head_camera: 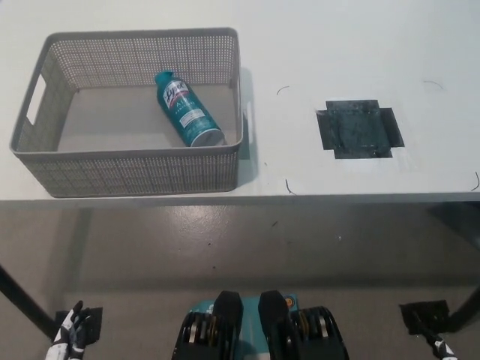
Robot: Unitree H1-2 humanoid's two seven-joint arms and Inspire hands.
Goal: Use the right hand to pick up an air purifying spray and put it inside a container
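The air purifying spray point(186, 111), a teal can with a white label, lies on its side inside the grey mesh basket point(135, 171) at the table's left, its cap pointing to the far left. It rests near the basket's right wall. Of my black right hand only a sliver point(439, 348) shows at the bottom right corner, far below the table. My white left hand point(70, 341) hangs at the bottom left edge, low by the floor, fingers apart and holding nothing.
A black taped patch point(358, 129) marks the white table point(315, 60) to the right of the basket. The table's front edge point(337, 198) runs across the middle of the picture. A black table leg point(22, 304) slants at the lower left.
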